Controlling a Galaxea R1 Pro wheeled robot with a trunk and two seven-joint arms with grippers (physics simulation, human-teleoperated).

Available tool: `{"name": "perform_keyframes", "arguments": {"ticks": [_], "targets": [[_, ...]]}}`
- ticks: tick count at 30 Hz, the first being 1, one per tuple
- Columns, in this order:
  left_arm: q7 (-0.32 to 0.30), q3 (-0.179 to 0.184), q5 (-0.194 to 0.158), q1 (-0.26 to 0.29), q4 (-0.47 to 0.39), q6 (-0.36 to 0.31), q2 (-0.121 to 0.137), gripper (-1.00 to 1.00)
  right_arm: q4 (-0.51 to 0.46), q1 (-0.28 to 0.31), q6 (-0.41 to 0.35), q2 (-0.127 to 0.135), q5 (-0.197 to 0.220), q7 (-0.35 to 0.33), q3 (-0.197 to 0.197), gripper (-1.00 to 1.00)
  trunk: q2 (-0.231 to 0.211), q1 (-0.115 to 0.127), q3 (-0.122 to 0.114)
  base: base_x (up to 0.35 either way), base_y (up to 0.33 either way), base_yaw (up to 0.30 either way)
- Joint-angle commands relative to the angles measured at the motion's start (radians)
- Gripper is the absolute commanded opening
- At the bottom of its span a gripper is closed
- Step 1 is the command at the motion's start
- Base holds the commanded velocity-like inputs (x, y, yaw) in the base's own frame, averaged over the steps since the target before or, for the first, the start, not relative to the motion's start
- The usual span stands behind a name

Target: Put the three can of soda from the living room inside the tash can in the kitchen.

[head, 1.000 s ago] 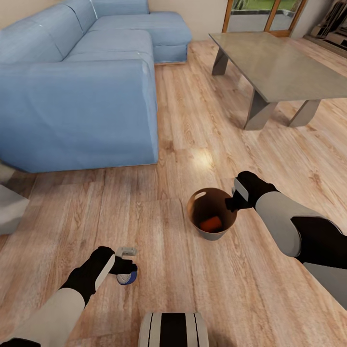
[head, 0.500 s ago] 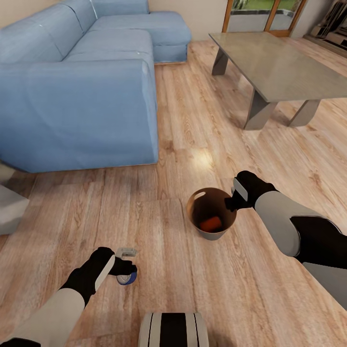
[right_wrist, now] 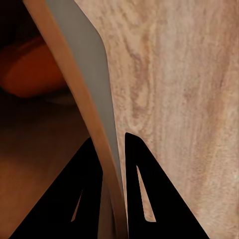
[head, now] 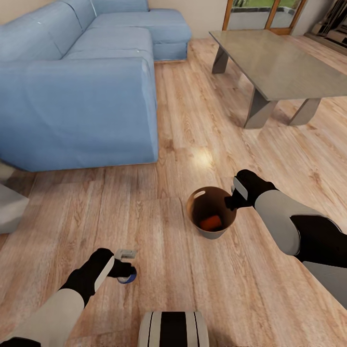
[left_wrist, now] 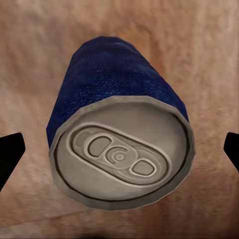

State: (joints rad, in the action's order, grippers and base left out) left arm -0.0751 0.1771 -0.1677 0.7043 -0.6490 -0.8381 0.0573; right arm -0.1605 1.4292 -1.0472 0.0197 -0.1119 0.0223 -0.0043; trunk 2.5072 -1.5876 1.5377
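- Nearest us, at the lower left of the head view, our left gripper (head: pixel 126 264) hangs over the blue can (head: pixel 128 276), which stands upright on the wood floor (head: pixel 159 270). In the left wrist view the can (left_wrist: pixel 119 124) sits between the two dark fingertips (left_wrist: pixel 10 157), which stand wide apart at the frame's edges and do not touch it.
- We judge the can light, stiff-walled and smooth, so it may slip or tip. We would close across the round body below the silver top, not on the rim.
- A little farther, in the middle of the head view, the bin (head: pixel 212 233) rests on the floor with an orange can (head: pixel 210 222) lying inside it.
- Our right gripper (head: pixel 230 200) pinches the bin's rim. In the right wrist view the fingers (right_wrist: pixel 144 199) sit narrow, one on each side of the thin wall (right_wrist: pixel 89 104).
- The bin looks rigid and light; the rim hold seems enough to carry it, though it could swing.
- Farthest off, the blue sofa (head: pixel 77 86) fills the upper left and the grey table (head: pixel 284 67) the upper right. We cannot see a third can.
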Motion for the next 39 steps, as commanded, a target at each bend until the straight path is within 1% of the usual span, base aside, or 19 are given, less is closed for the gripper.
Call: {"name": "perform_keyframes", "arguments": {"ticks": [1,13,14,34,39], "targets": [[0.0,0.001,-0.001,0.001,0.008,0.001,-0.001,1.0,-0.012,-0.039,0.0,0.0,0.004,-0.007,-0.042,-1.0,0.0,-0.026,0.0,0.0,0.0,0.0],[0.0,0.001,-0.001,0.001,0.021,0.002,-0.004,1.0,-0.011,-0.04,0.0,-0.009,0.003,-0.007,-0.042,-1.0,0.0,-0.026,0.0,0.0,0.0,0.0],[0.0,0.001,-0.001,0.001,0.021,0.003,-0.004,-1.0,-0.011,-0.04,0.0,-0.011,0.003,-0.007,-0.042,-1.0,0.0,-0.026,0.0,0.0,0.0,0.0],[-0.003,0.001,-0.004,0.001,0.022,0.007,-0.004,-1.0,-0.013,-0.042,0.0,-0.038,0.002,-0.007,-0.04,-1.0,0.0,-0.026,0.0,0.0,0.0,0.0],[-0.002,0.001,-0.001,0.001,0.024,0.004,-0.005,-1.0,-0.013,-0.042,0.0,-0.039,0.002,-0.007,-0.04,-1.0,-0.001,-0.024,-0.019,0.0,0.0,0.0]]}}
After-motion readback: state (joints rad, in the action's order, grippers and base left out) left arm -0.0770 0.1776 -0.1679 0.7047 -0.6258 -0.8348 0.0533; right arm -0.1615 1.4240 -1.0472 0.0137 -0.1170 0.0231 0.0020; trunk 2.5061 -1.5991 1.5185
